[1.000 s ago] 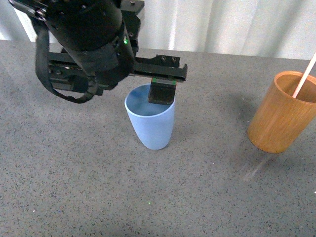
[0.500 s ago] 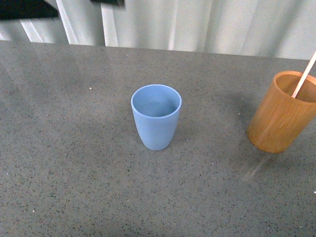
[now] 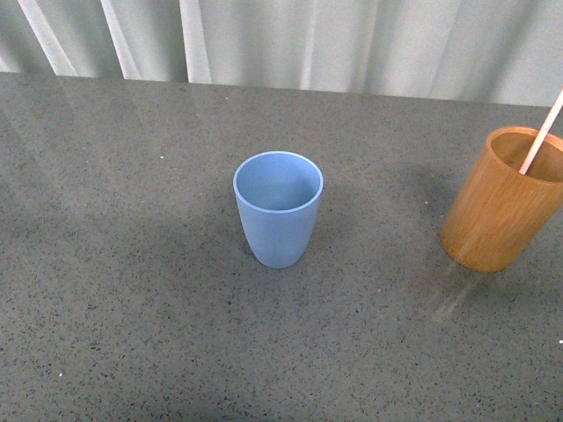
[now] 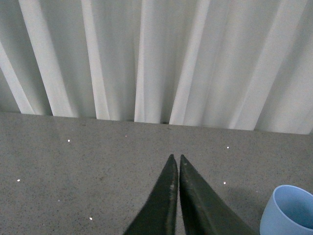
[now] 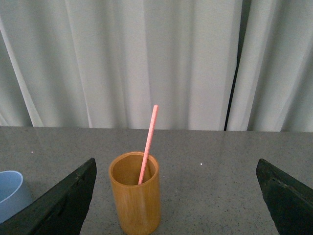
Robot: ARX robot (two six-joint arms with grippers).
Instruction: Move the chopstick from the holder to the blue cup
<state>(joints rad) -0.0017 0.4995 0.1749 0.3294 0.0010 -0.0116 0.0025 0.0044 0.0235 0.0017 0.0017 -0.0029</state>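
The left gripper (image 4: 175, 158) is keeping its two dark fingers pressed together with nothing between them, hovering above the grey speckled tabletop (image 3: 123, 281) with the blue cup (image 3: 278, 211) near it. The right gripper (image 5: 175, 164) is holding its fingers spread wide and empty, facing the wooden holder (image 5: 135, 196). The pink chopstick (image 5: 148, 142) is leaning inside that holder, well apart from the empty, upright blue cup. White curtains (image 3: 352, 44) are hanging behind the table.

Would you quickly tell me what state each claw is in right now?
Left claw: closed, holding nothing.
Right claw: open, holding nothing.
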